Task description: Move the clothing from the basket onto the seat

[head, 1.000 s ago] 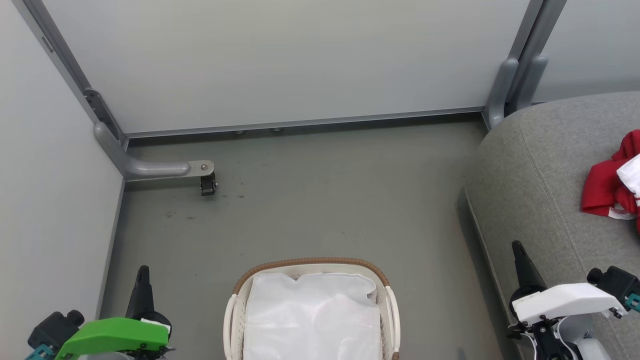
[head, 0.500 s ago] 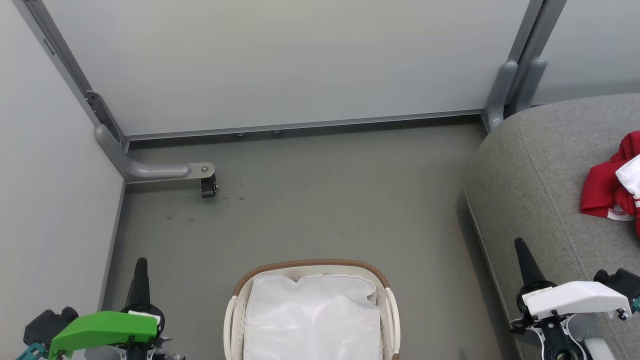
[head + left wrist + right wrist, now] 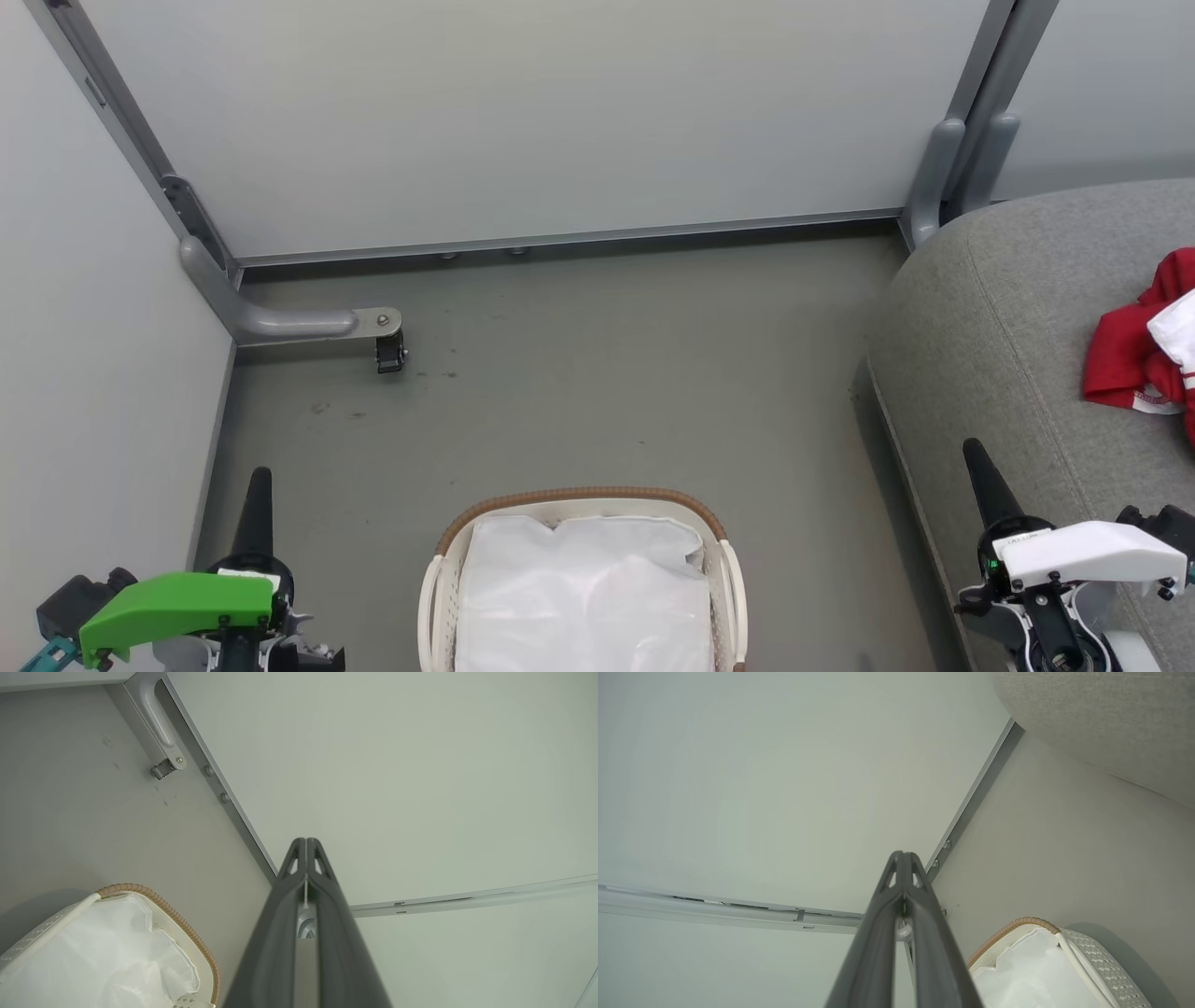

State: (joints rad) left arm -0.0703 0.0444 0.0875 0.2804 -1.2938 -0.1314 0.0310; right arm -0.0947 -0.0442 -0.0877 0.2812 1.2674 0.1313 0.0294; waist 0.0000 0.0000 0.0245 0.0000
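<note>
Head camera, looking down at a grey floor in a pale-walled corner. I hold both arms low and apart. The left gripper sits at lower left and the right gripper at lower right. On each, the two dark fingers are pressed together with nothing between them, which both wrist cameras confirm.

The basket stands on the floor between the two grippers, about midway, with its near part cut off by the bottom edge. A white liner sheet covers what I can see of its inside. I cannot tell whether any garment lies under it.

The clothing, a crumpled red heap with white panels, lies on the seat at far right, up and to the right of the right gripper and well apart from the basket. The right arm is much the nearer to it, its gripper lying over the seat's front edge.

I judge the transfer is not yet done.
</note>
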